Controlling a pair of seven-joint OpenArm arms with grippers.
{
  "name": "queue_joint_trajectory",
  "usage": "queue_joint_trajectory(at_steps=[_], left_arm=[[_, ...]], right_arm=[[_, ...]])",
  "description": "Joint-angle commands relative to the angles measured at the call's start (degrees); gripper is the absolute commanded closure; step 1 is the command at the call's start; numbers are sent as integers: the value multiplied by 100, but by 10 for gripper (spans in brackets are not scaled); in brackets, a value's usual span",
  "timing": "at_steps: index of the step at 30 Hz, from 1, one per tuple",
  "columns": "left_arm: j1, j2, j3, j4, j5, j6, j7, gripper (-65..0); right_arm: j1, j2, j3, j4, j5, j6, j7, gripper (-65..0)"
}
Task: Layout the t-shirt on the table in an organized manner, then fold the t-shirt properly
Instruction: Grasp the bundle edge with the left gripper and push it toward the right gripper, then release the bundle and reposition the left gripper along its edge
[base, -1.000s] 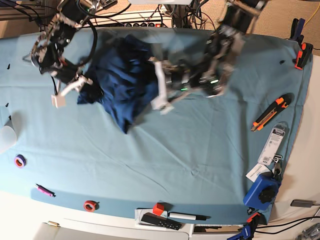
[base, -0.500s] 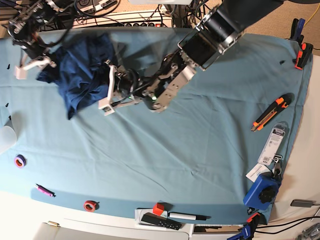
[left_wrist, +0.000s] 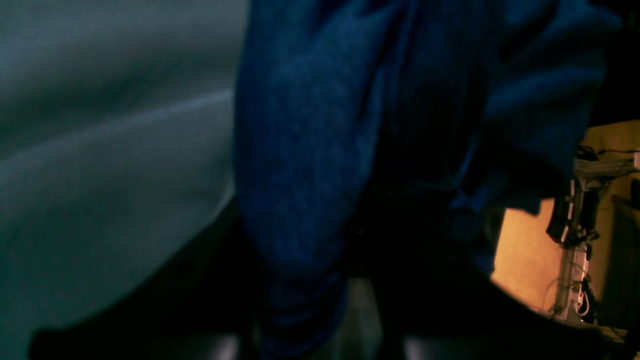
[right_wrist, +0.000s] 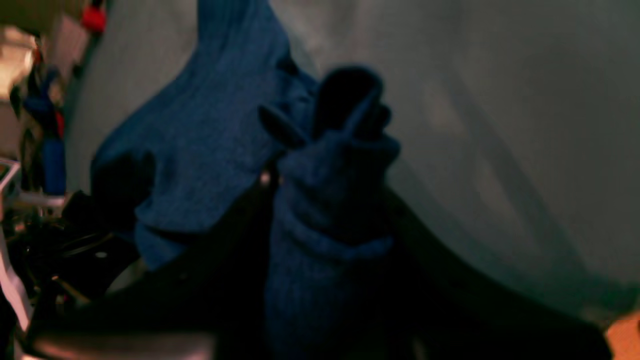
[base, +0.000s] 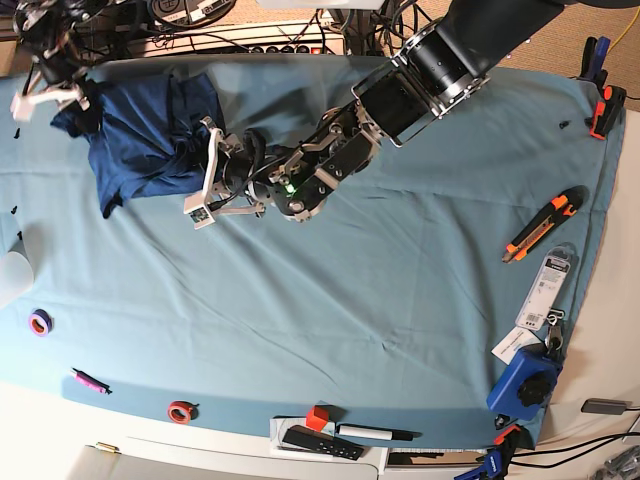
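Both sets of jaws are pinched onto the t-shirt (base: 145, 135), one at each end of the bunch. The right wrist view shows a roll of navy knit gathered between the right gripper (right_wrist: 320, 210)'s jaws, and the left wrist view shows dark cloth running straight down into the left gripper (left_wrist: 310, 320)'s jaws, though the fingertips themselves are lost in shadow there.

From the base camera, the right gripper (base: 50, 95) holds the shirt's far-left end near the bench (base: 400, 300)'s back corner, and the left gripper (base: 205, 180) holds the opposite lower edge, its arm reaching in from that view's right. The garment hangs crumpled between them, its long axis running roughly along the line joining the two grips, with a loose tail drooping toward the front edge just below the right gripper.

The spread looks barely begun: the coming move probably turns on opening both grippers to let go of the shirt, still bunched, roughly where it is.
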Motion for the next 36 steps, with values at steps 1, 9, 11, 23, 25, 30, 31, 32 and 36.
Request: queue_joint_trajectory(at_steps=[1,9,11,23,25,30,31,32,36], left_arm=[[-127,143,-11,35,197,151,-96,0],[-326,143,-11,35,485,149,-439,0],[-437,143,-11,35,555,149,-490,0],[-555,143,-13,35,557,144,-907,0],[-553,143,-13,35,555,144,-920,-138],[-555,143,-13,35,564,144,-885,-410],[-555,143,-13,35,592,144,-857,-410],[-555,143,-13,35,603,146,-824,-410],[-560,143,-13,35,603,146,-791,-410]], right_arm=[[-22,2,85,96,131,11,83,0],[52,-197,70,96,481,33,111,0],[127,-197,66,96,479,39,120,0],[448,-195,61,96,431,44,162,0],[448,-192,61,96,409,63,94,0],[444,-175,61,94,168,223,81,-124],[444,-160,61,94,177,219,90,-203],[446,-142,61,94,175,214,118,-264],[448,37,61,94,175,210,173,-294]])
